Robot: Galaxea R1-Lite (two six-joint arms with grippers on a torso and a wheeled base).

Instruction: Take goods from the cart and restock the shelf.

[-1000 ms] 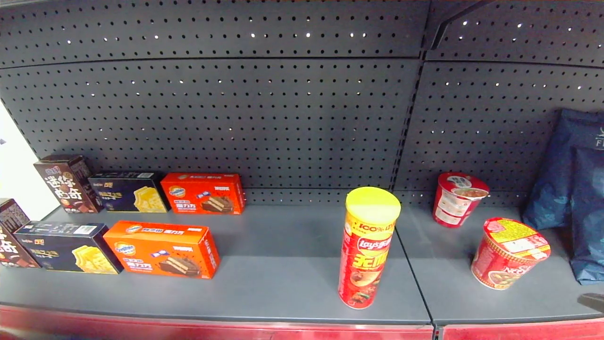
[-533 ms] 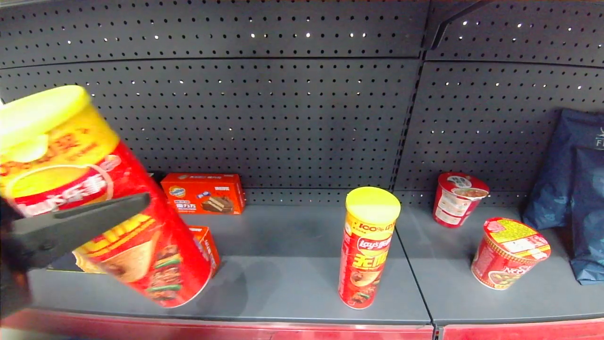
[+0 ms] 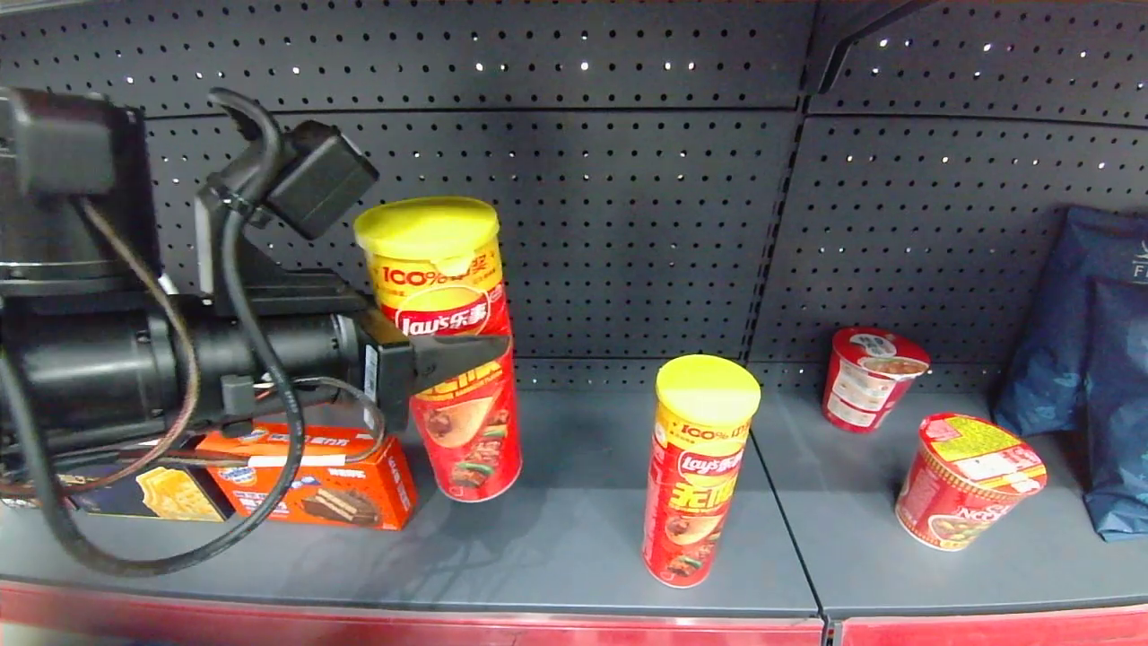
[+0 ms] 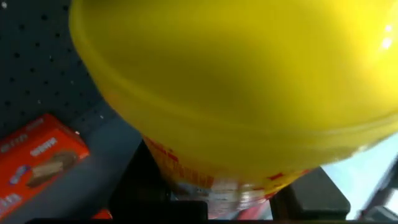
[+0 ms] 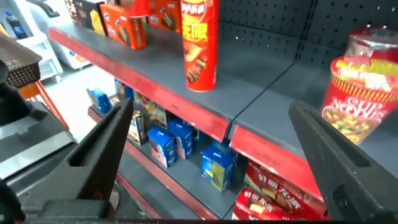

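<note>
Chip can [image 3: 435, 269], red with a yellow lid, clasped around its middle by the left gripper [image 3: 462, 354]. It is nearly upright, low over the grey shelf [image 3: 556, 529], just beside an orange box [image 3: 341, 489]. Its base is clear of the shelf. A second matching can [image 3: 700, 467] stands further right. Right gripper [image 5: 217, 155] hangs before the shelf's red front edge, fingers spread wide, holding nothing.
</note>
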